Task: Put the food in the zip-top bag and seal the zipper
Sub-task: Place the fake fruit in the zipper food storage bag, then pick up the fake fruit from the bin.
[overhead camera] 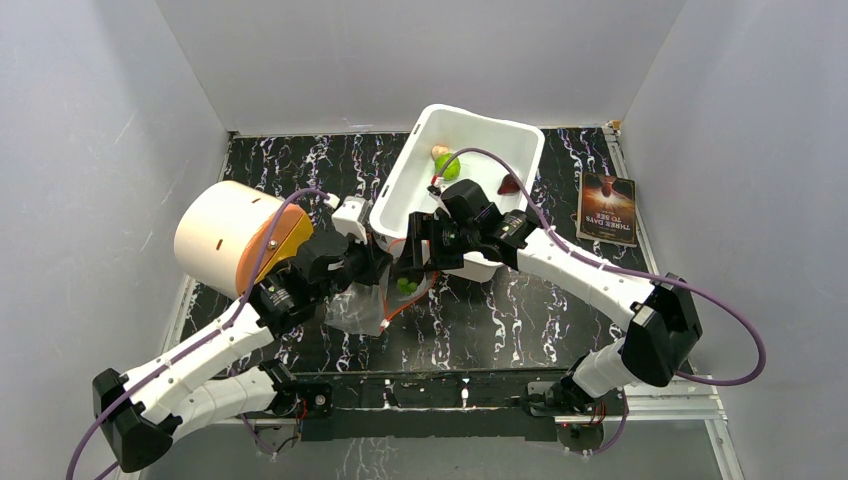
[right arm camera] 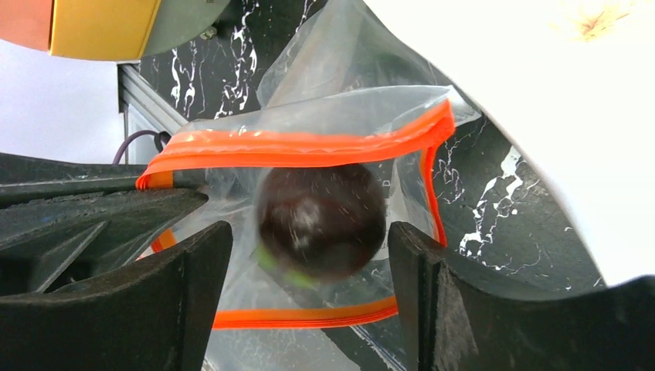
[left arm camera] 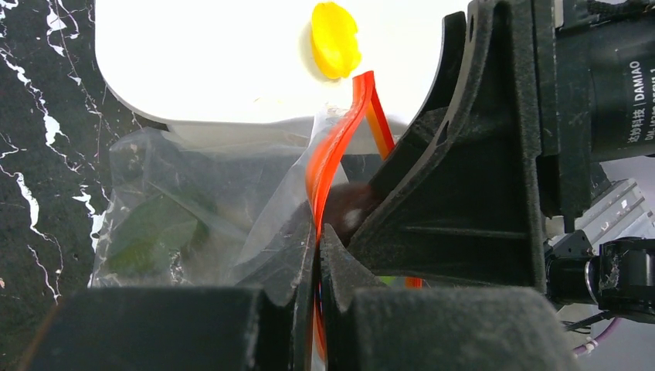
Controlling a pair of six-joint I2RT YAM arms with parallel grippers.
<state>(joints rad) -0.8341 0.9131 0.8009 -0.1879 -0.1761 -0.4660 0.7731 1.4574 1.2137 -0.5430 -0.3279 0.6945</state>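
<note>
Pinched tight in the left pincer (left arm camera: 318,255): the red-orange zipper (left arm camera: 332,147) of the clear zip-top bag (left arm camera: 178,201), just beside the white tub (left arm camera: 216,62). Spread wide at the bag's open mouth: the right pincer (right arm camera: 309,255), with the blurred dark round fruit (right arm camera: 320,220) between its fingers.

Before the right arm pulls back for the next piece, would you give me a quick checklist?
1. Left pincer clamped on the orange strip of the bag: ok.
2. Bag mouth open: ok, the strip forms an open loop.
3. Right pincer clear of the dark fruit: ok, gaps on both sides.
4. Dark fruit fully inside the bag: cannot tell, it is blurred at the mouth.
5. Tub emptied: not ok, the lime and the yellow piece lie in it.
</note>
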